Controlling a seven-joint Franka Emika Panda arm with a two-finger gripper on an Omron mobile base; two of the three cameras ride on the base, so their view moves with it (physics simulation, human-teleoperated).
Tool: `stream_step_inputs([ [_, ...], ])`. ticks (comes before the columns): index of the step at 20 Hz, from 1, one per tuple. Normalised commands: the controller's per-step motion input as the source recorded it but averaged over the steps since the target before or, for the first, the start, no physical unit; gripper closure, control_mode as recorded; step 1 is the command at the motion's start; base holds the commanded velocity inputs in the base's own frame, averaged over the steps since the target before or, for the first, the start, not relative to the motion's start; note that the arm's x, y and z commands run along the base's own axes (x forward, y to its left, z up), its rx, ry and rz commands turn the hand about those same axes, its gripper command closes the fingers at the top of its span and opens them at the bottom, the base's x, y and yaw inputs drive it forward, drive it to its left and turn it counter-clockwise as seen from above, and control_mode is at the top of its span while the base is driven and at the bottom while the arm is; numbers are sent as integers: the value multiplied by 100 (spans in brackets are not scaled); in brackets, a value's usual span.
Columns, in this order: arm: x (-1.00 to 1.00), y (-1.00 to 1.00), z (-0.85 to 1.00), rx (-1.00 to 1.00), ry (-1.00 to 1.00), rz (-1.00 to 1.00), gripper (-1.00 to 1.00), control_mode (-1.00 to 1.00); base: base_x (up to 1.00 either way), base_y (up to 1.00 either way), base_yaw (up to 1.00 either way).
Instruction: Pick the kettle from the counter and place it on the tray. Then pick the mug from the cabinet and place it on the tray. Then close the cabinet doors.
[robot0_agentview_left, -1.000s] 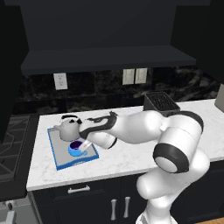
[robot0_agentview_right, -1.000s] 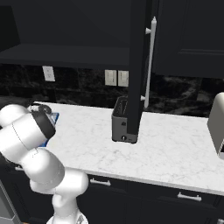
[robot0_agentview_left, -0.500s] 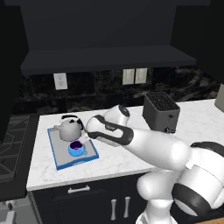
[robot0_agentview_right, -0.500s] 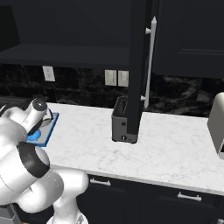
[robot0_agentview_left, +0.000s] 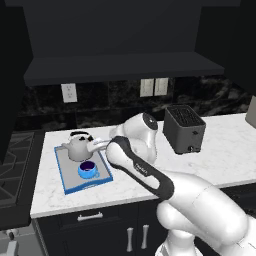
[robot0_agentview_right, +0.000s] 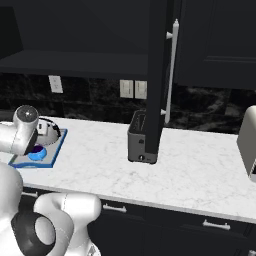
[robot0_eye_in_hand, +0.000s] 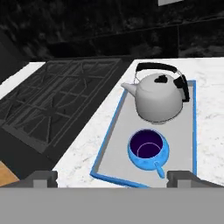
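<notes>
The light-grey kettle (robot0_eye_in_hand: 159, 98) (robot0_agentview_left: 77, 146) stands upright at the back of the blue-rimmed tray (robot0_eye_in_hand: 109, 144) (robot0_agentview_left: 64, 176). In front of it on the tray sits the blue mug (robot0_eye_in_hand: 148, 149) (robot0_agentview_left: 88, 170), upright, apart from the kettle. My gripper (robot0_eye_in_hand: 111, 177) hangs open above the tray's near edge, holding nothing, with the mug just ahead of its fingertips (robot0_eye_in_hand: 43, 177). The tray lies on the white marble counter (robot0_agentview_left: 225, 150). Above it the cabinet (robot0_agentview_left: 120, 65) stands open, one of the cabinet doors (robot0_agentview_right: 157, 75) edge-on with its silver handle (robot0_agentview_right: 172, 70).
A dark boxy toaster (robot0_agentview_left: 184, 130) (robot0_agentview_right: 140, 137) stands on the counter to the right of the tray. A black stove top (robot0_eye_in_hand: 57, 105) (robot0_agentview_left: 15, 160) adjoins the counter on the left. My own white arm (robot0_agentview_left: 145, 170) crosses the counter beside the tray. A pale appliance (robot0_agentview_right: 247, 145) sits far right.
My arm has swung and folded over the counter, and the hand has drawn back from above the mug. Kettle and mug have stayed on the tray. The jaws remain open.
</notes>
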Motion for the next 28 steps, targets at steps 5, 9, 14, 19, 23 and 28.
stream_step_inputs([
  [5, -72, -2, 45, 21, 2, -35, -100, -100, 0, 0, 0],
  [9, -70, -8, 40, 21, 0, -35, -100, -100, 0, 0, 0],
  [14, -62, -8, 42, 23, 3, -32, -100, -100, 0, 0, 0],
  [19, -53, -13, 44, 20, 0, -18, -100, -100, 0, 0, 0],
  [23, -42, -6, 28, 17, 0, -10, -100, -100, 0, 0, 0],
  [28, -35, -12, 27, 15, 2, -2, -100, -100, 0, 0, 0],
])
